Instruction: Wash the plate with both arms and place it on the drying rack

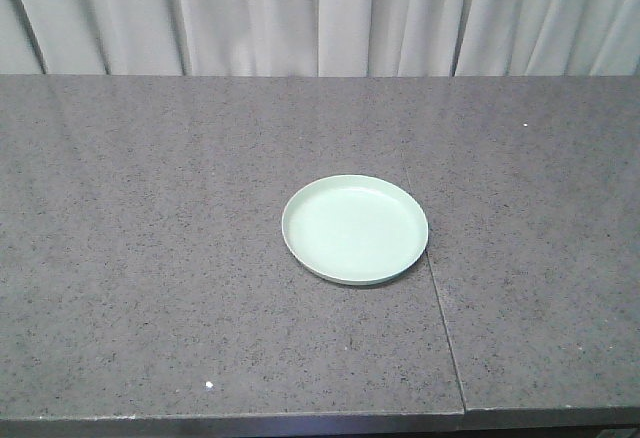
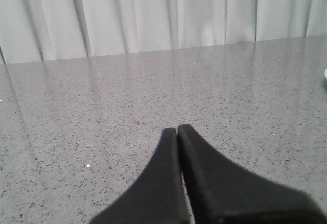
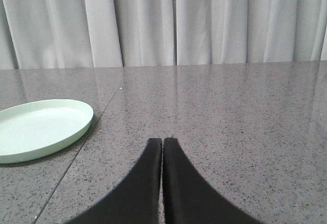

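Note:
The pale mint-green plate (image 1: 355, 228) lies flat and empty on the grey speckled counter (image 1: 150, 238), near its middle. It also shows at the left in the right wrist view (image 3: 41, 128), and a sliver of its rim shows at the right edge of the left wrist view (image 2: 325, 75). My left gripper (image 2: 177, 129) is shut and empty, low over bare counter, with the plate far to its right. My right gripper (image 3: 162, 140) is shut and empty over bare counter, to the right of the plate. Neither gripper shows in the front view. The drying rack is out of view.
A seam (image 1: 440, 308) runs front to back through the counter just right of the plate. White curtains (image 1: 320, 13) hang behind the counter's far edge. The counter's front edge (image 1: 300, 420) runs along the bottom of the front view.

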Controlling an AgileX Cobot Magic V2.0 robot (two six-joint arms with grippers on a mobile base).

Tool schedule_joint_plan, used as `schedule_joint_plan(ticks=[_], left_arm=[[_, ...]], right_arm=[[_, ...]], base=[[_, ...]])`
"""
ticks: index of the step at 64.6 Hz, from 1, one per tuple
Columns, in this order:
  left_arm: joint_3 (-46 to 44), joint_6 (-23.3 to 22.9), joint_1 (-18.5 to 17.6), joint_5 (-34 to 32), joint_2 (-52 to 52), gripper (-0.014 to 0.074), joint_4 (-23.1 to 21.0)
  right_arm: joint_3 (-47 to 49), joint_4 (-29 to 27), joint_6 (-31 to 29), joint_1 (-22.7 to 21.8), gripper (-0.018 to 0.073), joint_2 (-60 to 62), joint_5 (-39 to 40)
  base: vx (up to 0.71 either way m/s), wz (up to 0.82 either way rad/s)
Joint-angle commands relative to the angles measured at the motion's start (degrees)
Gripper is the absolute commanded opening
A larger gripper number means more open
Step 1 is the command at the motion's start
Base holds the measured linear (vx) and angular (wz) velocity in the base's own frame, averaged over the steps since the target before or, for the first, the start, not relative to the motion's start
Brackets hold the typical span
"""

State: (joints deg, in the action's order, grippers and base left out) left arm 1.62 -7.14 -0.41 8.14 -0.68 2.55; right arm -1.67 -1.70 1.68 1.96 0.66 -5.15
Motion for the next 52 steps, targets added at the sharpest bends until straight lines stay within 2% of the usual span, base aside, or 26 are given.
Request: schedule_joint_plan(ticks=[1, 52], left_arm=[[-1.6, -0.4, 0.1, -3.9, -0.8, -0.0006, -0.1], [-1.6, -0.4, 0.1, -3.9, -0.8, -0.0006, -0.1]], right_arm=[[-0.1, 0.2, -0.2, -0.2, -0.0001, 0.2, 4.1], [-0.1, 0.2, -0.2, -0.2, -0.0001, 0.2, 4.1]], base=[[0.0, 0.0], [0.0, 0.0]])
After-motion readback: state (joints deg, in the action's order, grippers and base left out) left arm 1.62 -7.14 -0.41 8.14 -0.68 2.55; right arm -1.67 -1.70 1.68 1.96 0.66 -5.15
